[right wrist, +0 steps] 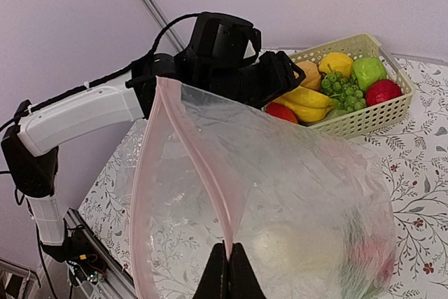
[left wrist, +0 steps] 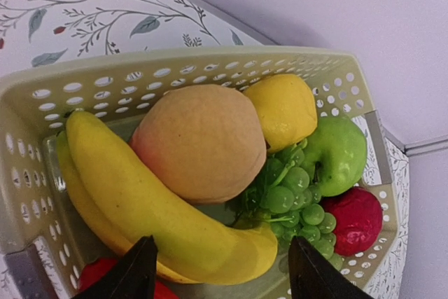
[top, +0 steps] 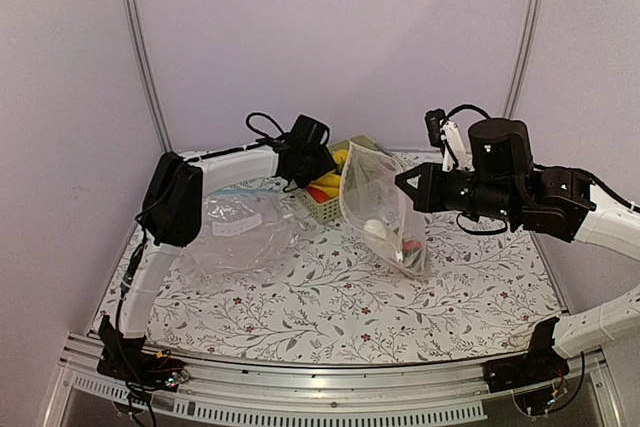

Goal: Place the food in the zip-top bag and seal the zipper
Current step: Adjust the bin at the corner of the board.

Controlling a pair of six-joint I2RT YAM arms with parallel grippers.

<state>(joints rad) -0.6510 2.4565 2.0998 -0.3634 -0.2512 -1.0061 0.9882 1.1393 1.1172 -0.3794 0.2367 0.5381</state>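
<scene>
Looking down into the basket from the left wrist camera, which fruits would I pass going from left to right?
banana → peach → lemon → green apple

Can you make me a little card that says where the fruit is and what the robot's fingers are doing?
basket: banana, peach, lemon, green fruit, grapes, red fruit
zip-top bag: held up, mouth open, white piece inside
right fingers: shut on the zipper
left fingers: open, over the banana
job: not finished, zipper not sealed
</scene>
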